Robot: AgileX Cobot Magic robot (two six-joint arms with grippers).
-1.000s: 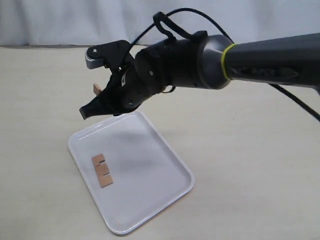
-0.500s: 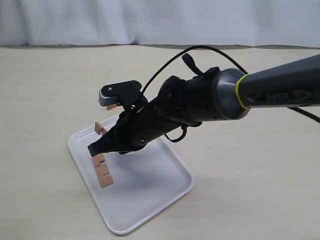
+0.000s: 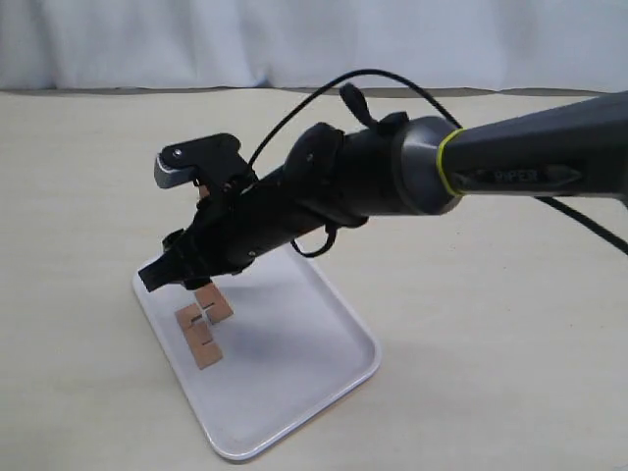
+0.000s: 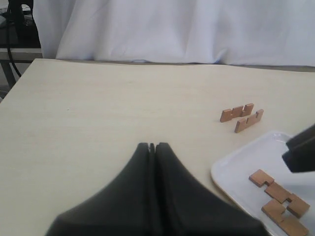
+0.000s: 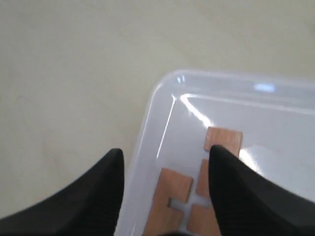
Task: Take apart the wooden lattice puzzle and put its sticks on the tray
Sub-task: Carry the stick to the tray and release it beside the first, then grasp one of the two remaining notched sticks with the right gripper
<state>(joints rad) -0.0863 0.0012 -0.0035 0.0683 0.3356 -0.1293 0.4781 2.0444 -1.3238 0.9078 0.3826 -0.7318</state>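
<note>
The puzzle is in separate pieces; no assembled lattice shows. Two notched reddish-brown sticks (image 3: 203, 341) lie side by side near the left corner of the white tray (image 3: 294, 358); the right wrist view shows them (image 5: 170, 194) just inside the tray's rim (image 5: 160, 96). My right gripper (image 3: 169, 273) hovers low over them, open (image 5: 165, 155) and empty. Two more sticks (image 4: 237, 112) (image 4: 249, 121) lie side by side on the table beyond the tray (image 4: 236, 169). My left gripper (image 4: 153, 146) is shut with nothing in it, above bare table and away from the sticks.
The right arm (image 3: 412, 182) stretches from the right across the tray's back part, its cable (image 3: 324, 93) looping above. A white curtain (image 4: 187, 29) closes the far side. Beige tabletop (image 3: 491, 343) surrounds the tray.
My right gripper came down over the tray's left corner with a stick and let it go. The tray held one stick before and now holds two.
</note>
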